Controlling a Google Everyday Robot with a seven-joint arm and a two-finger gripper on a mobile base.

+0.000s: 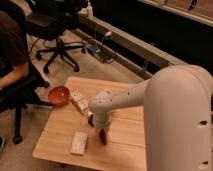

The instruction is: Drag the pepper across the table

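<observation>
The pepper [103, 136] is a small dark-red sliver held in my gripper over the light wood-plank table [60, 130], near the middle of its front half. My gripper [100, 130] points straight down at the end of the white arm. It is closed on the pepper's upper end. The arm's wrist hides part of the pepper.
A round orange-red bowl [59, 95] sits at the table's back left corner, with a white packet [79, 101] beside it. A flat white object [79, 142] lies near the front left. A seated person [12, 55] and office chairs [57, 30] are to the left.
</observation>
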